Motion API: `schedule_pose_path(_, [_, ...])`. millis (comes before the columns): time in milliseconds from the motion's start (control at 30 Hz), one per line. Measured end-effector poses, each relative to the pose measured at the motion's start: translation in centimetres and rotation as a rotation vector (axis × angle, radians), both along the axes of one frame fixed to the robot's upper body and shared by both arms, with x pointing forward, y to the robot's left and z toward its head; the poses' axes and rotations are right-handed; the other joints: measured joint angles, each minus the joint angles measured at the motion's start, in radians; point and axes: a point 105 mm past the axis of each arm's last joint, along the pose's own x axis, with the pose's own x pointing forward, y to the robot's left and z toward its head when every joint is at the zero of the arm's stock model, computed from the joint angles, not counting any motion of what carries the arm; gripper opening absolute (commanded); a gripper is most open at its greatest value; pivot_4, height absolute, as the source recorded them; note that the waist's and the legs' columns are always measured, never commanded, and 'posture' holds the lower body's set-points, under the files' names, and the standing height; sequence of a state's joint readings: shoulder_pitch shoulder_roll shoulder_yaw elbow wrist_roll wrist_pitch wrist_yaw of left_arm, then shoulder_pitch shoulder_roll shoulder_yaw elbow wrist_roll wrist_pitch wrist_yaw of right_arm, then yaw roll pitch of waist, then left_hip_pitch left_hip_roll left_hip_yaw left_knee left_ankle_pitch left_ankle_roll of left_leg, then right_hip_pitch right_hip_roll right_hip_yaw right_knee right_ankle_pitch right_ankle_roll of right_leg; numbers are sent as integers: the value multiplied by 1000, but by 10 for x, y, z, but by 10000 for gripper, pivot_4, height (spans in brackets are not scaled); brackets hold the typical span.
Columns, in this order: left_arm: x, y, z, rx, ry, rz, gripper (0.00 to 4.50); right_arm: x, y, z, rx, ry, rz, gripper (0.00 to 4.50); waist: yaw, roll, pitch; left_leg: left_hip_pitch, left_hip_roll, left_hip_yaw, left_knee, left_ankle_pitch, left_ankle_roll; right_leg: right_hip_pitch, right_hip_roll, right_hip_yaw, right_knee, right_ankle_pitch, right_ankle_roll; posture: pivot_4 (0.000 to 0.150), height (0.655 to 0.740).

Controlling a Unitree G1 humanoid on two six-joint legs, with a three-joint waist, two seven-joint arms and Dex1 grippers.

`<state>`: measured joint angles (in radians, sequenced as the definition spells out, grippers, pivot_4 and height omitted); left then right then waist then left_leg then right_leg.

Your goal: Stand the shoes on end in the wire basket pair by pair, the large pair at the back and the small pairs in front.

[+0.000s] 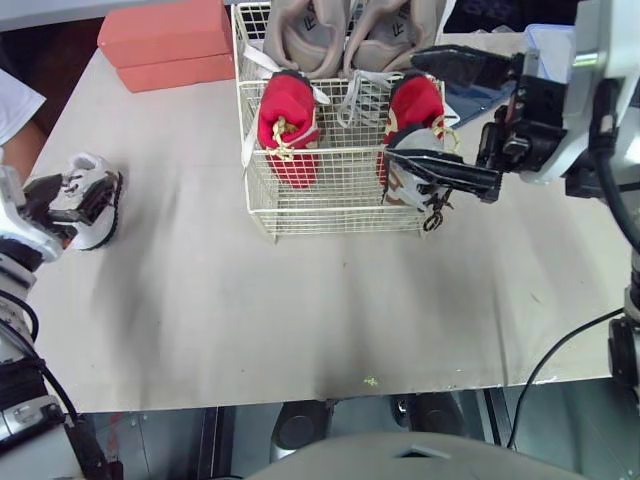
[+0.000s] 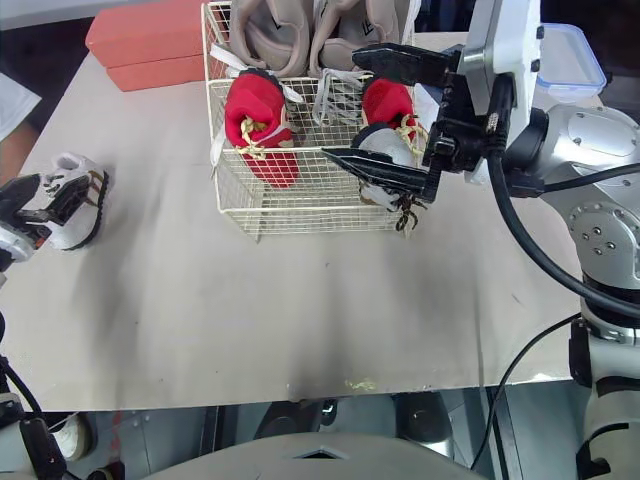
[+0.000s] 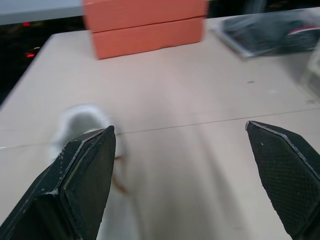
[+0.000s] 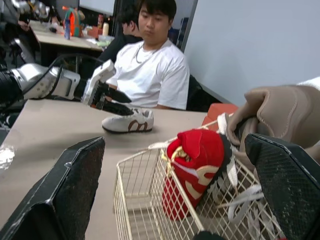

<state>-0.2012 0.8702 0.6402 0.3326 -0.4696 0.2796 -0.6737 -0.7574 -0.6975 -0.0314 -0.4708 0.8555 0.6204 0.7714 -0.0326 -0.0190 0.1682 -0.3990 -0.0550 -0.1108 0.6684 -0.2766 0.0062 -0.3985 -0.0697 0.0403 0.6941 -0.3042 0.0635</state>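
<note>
Beige tabletop (image 1: 300, 300): a white wire basket (image 1: 330, 205) holds tan sneakers (image 1: 300, 30) behind two red shoes (image 1: 287, 115), your right gripper (image 1: 400, 107) spread wide and empty at its right side, your left gripper (image 3: 179, 127) wide open over a small white shoe (image 1: 95, 200).

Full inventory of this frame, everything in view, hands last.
table: 1, beige, under everything
wire basket: 1, cream, far centre of table
large shoes: 2, beige, on end at basket back
small shoes: 3, basket front, two red, left and right, one white-grey in front of the right red one
lone shoe: 1, white, brown trim, table left
boxes: 2, orange, stacked, far left
container: 1, clear, far right
cable: 1, black, near right
person: 1, white T-shirt, beyond left side
left hand: 1, black, open, by lone shoe
right hand: 1, black, open, at basket's right side
</note>
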Motion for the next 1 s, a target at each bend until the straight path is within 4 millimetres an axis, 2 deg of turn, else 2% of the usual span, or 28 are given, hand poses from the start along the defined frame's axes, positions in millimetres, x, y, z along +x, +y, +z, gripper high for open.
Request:
schedule_pose_path(133, [-2, 23, 0, 33, -12, 113, 45000, 0, 2, 0, 13, 0, 6, 44252, -3, 0, 0, 0, 0, 0, 0, 0, 0, 0, 0, 0, 0, 0, 0, 1500, 7400])
schedule_pose_path(300, [-2, 42, -11, 26, 1, 219, 45000, 0, 4, 0, 23, 1, 12, 44252, -4, 0, 0, 0, 0, 0, 0, 0, 0, -1, 0, -1, 0, 0, 0, 1500, 7400])
schedule_pose_path(533, [11, 48, -59, 13, 175, 263, 45000, 0, 6, 1, 45, 1, 18, 44252, -5, -2, -1, 0, -1, 0, 0, 0, 0, -2, 0, -3, 1, 0, 0, 1500, 7400])
schedule_pose_path(633, [19, 48, -61, -17, 180, 274, 36934, 0, 7, 2, 52, 0, 24, 45000, -6, -3, -2, -1, -1, 0, 0, 0, 0, -3, 0, -2, 2, 0, 0, 1500, 7400])
schedule_pose_path(833, [20, 49, -63, -32, 180, 280, 10794, -2, 8, 1, 45, 15, 46, 45000, -12, -3, -2, -1, -1, 1, 0, 0, 0, -5, 0, -2, 3, 0, 0, 1500, 7400])
schedule_pose_path(900, [17, 50, -63, -30, 174, 288, 3987, -3, 8, -1, 39, 25, 53, 45000, -12, -3, -2, -1, -1, 1, 0, 0, 0, -5, 0, -2, 3, 0, 0, 1500, 7400])
schedule_pose_path(933, [16, 52, -64, -29, 170, 299, 1981, -3, 8, -1, 35, 29, 55, 45000, -12, -3, -2, -1, -1, 1, 0, 0, 0, -5, 0, -2, 3, 0, 0, 1500, 7400])
schedule_pose_path(1000, [13, 52, -63, -9, 150, 313, 1577, -3, 8, -2, 31, 31, 61, 45000, -12, -3, -2, -1, -1, 1, 0, 0, 0, -5, -1, -1, 2, 0, 0, 1500, 7400])
